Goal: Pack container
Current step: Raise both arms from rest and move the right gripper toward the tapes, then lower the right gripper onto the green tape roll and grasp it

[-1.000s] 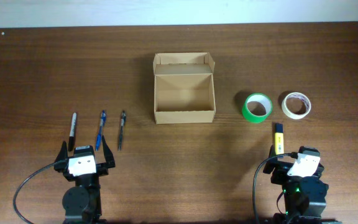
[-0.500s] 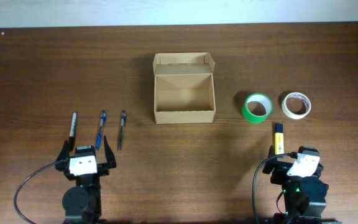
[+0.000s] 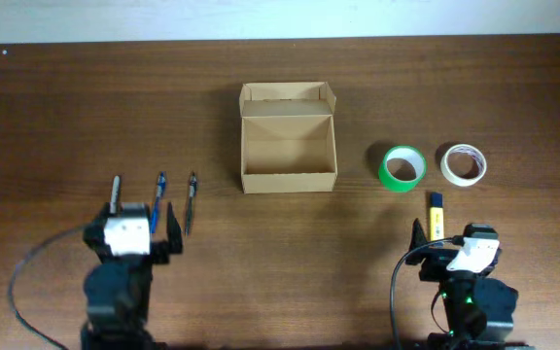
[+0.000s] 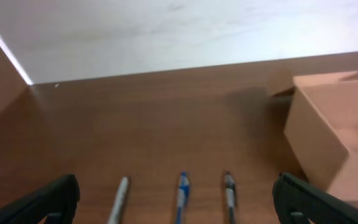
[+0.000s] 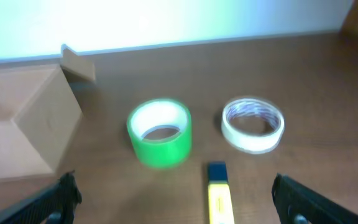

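1. Brown wood-grain table is carrying everything you're seeing. A pale wall is running along its far edge.
2. Your container is sitting mid-table, toward the far side. It's standing open, with its flap lid folded back on the far side and its cardboard floor showing.
3. Three pens are lying side by side left of the container, roughly parallel and pointing away from the arms: a black marker, a blue pen and a dark pen. The dark pen is lying closest to the container but well apart from it.
4. Your left tool is sitting at the near ends of the pens, overlapping the black marker and blue pen in the overhead view. It's spread wide. In the left wrist view its two sides are showing at the bottom corners, with all three pens between them. You can't tell its height above the table.
5. A green tape roll and a white tape roll are lying flat right of the container, near each other but not touching.
6. A yellow marker is lying on the near side of the rolls, with its blue cap pointing toward them.
7. Your right tool is sitting at the yellow marker's near end, also spread wide. The right wrist view is blurring slightly.
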